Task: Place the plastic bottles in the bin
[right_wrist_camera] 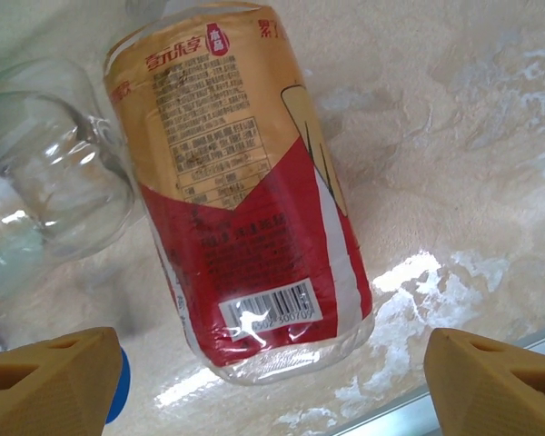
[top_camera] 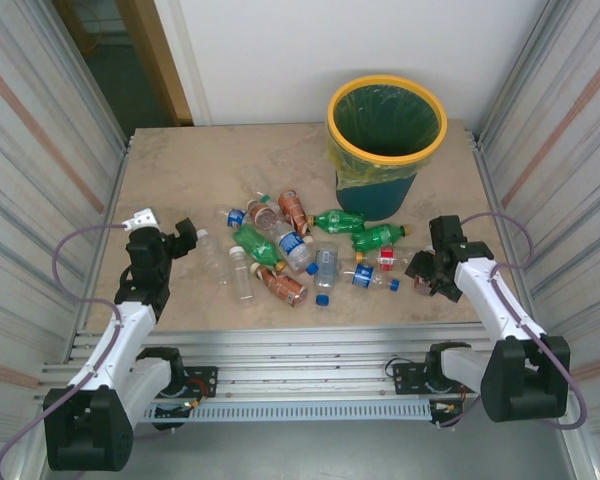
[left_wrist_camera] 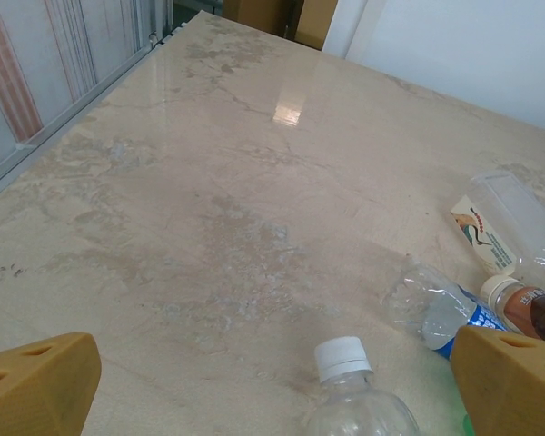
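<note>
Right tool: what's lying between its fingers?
A bottle with a red-and-tan label lies on the table between the right tool's fingers, touching neither. Right wrist view.

Counter (top_camera: 180, 170): far-left part bare, free passage. Bottles (top_camera: 285, 250): loose heap across the middle, barring the near centre; narrow gaps between them. Bin (top_camera: 380, 198): far right, mouth open from above, two bottles lying just before its base. Walls (top_camera: 40, 150): ribbed panels closing both flanks.

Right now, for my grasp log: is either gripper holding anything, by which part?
Nothing is held. The right gripper stands open astride the red-labelled bottle, near its base, not touching; the left gripper is open too.
</note>
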